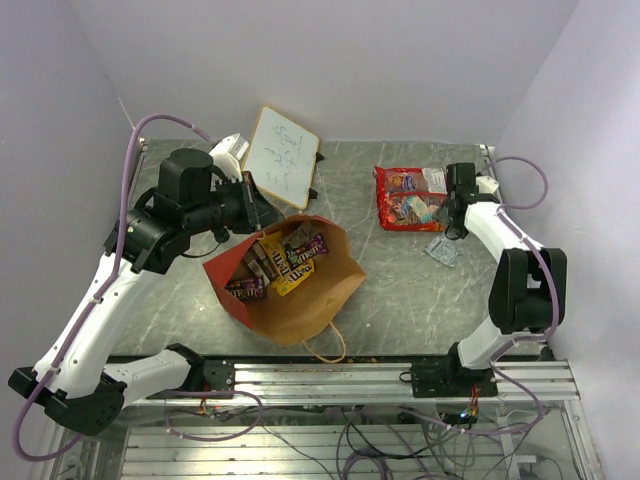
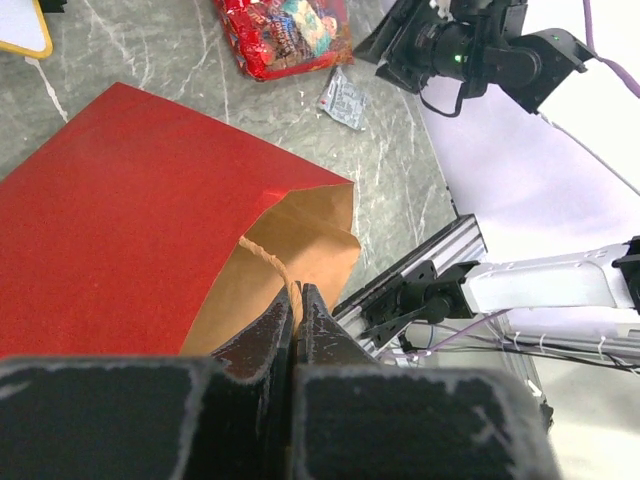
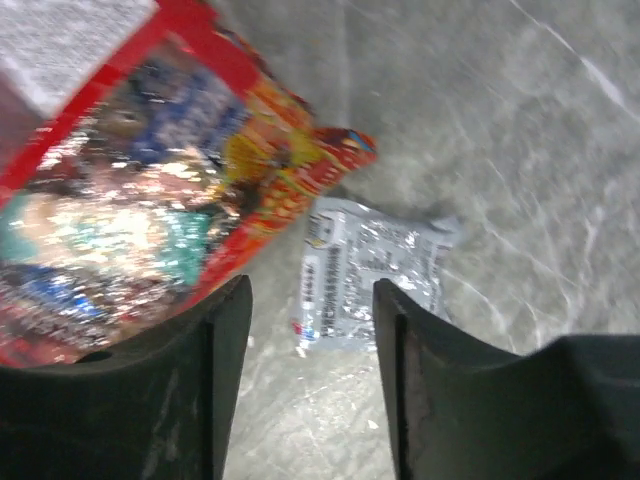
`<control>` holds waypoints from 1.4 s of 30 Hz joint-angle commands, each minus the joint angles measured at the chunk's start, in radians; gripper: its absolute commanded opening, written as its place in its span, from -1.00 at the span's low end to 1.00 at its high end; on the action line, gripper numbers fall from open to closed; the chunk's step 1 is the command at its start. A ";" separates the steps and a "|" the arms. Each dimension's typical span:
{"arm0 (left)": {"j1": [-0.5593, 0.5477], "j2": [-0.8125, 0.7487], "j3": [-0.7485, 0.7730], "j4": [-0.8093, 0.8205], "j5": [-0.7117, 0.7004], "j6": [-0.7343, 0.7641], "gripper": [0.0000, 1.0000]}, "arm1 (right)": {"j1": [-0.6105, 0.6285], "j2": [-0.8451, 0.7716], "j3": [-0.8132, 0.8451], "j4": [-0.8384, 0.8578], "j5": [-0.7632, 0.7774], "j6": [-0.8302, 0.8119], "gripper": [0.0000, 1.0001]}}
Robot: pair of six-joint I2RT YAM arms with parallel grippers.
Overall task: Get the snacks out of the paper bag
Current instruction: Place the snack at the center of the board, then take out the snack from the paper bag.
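The left gripper (image 2: 298, 305) is pinched shut on the handle of the tall red kraft-lined paper bag (image 1: 300, 305), which holds small shiny packets (image 1: 280, 262). Right of that bag, the right gripper (image 3: 310, 330) hangs with its fingers apart over the flat red candy bag (image 3: 150, 180) and a silver foil packet (image 3: 370, 270) — should the thin handle slip free, the paper bag could sag shut over its contents.

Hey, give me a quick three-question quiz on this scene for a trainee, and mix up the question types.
1. True or false: the red candy bag lies outside the paper bag.
2. The left hand is: A) open, B) shut on the paper bag's handle, C) shut on nothing.
3. Fill in: below the right hand, between its open fingers, lies a ____ packet.
Key: 1 true; 2 B; 3 silver packet.
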 commanded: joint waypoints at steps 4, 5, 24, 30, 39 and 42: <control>-0.006 -0.018 0.012 0.018 0.036 -0.008 -0.86 | -0.004 -0.152 -0.069 0.109 -0.142 -0.073 0.30; -0.006 -0.018 0.009 0.022 0.041 -0.008 -0.86 | -0.006 -0.183 -0.101 0.109 -0.168 -0.087 0.31; -0.006 -0.030 -0.054 0.180 0.157 -0.010 -0.86 | 0.163 -0.649 -0.222 0.201 -0.709 -0.173 0.31; -0.007 -0.033 -0.094 0.196 0.131 -0.070 -0.86 | 0.477 -0.661 -0.191 0.248 -0.629 -0.166 0.32; -0.006 -0.029 -0.071 0.172 0.105 -0.067 -0.86 | 0.756 -0.720 -0.188 0.398 -0.573 -0.333 0.34; -0.007 -0.028 -0.060 0.163 0.101 -0.062 -0.86 | 0.842 -0.712 -0.190 0.417 -0.582 -0.462 0.34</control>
